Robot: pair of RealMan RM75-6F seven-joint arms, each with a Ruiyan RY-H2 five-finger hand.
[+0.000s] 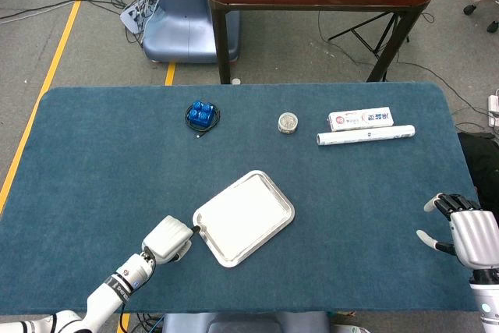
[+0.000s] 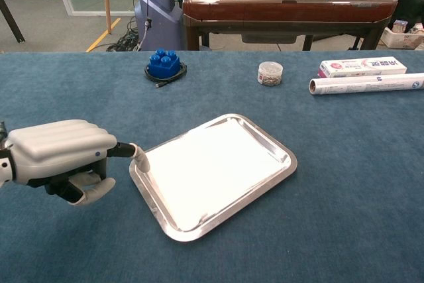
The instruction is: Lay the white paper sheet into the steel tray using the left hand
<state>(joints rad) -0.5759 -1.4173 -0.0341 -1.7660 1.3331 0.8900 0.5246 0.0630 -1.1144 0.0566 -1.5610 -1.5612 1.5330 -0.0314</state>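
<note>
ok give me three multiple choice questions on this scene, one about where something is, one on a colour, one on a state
1. Where does the white paper sheet lie?
A. inside the steel tray
B. on the table beside the tray
C. draped over the blue block

2. What colour is the studded block at the far side of the table?
A. red
B. blue
C. yellow

3. What is the left hand doing with the sheet?
A. holding it up in the air
B. crumpling it in a fist
C. not gripping it, one fingertip at the tray's near-left rim

Answers:
1. A, the sheet lies flat within the tray's rim in both views.
2. B, the block is bright blue, sitting on a dark ring.
3. C, the hand sits left of the tray with nothing in its grasp; whether the fingertip touches the rim cannot be told.
</note>
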